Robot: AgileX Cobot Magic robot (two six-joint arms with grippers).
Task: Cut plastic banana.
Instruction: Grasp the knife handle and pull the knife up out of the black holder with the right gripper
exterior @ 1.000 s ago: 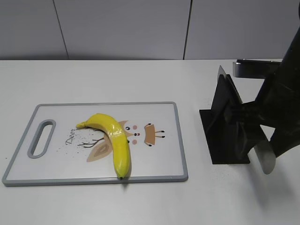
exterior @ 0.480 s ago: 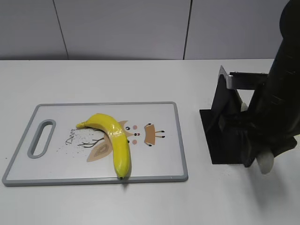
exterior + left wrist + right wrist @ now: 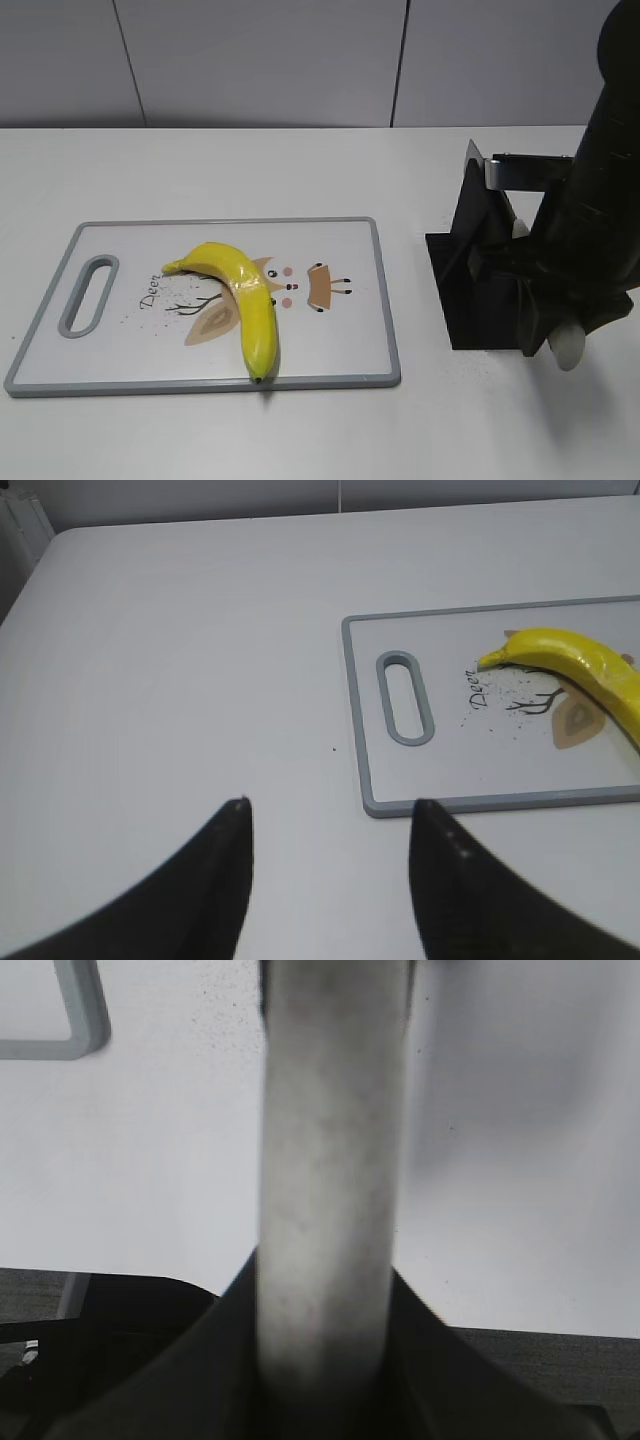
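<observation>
The plastic banana is glossy yellow and curved. It lies on the white cutting board, dark tip near the front edge; its stem end also shows in the left wrist view. My right gripper hangs beside the black knife stand, shut on a knife's pale grey handle. The rounded handle end points down at the table. A silver blade part shows near the stand's top. My left gripper is open and empty over bare table, left of the board's front corner.
The cutting board has a grey rim, a handle slot at its left end and a printed deer picture. The black stand rests on a black base plate right of the board. A grey wall closes the back.
My right arm has swung more upright and closer over the stand, and the silver blade part has stayed where it was. The banana and board have not moved.
</observation>
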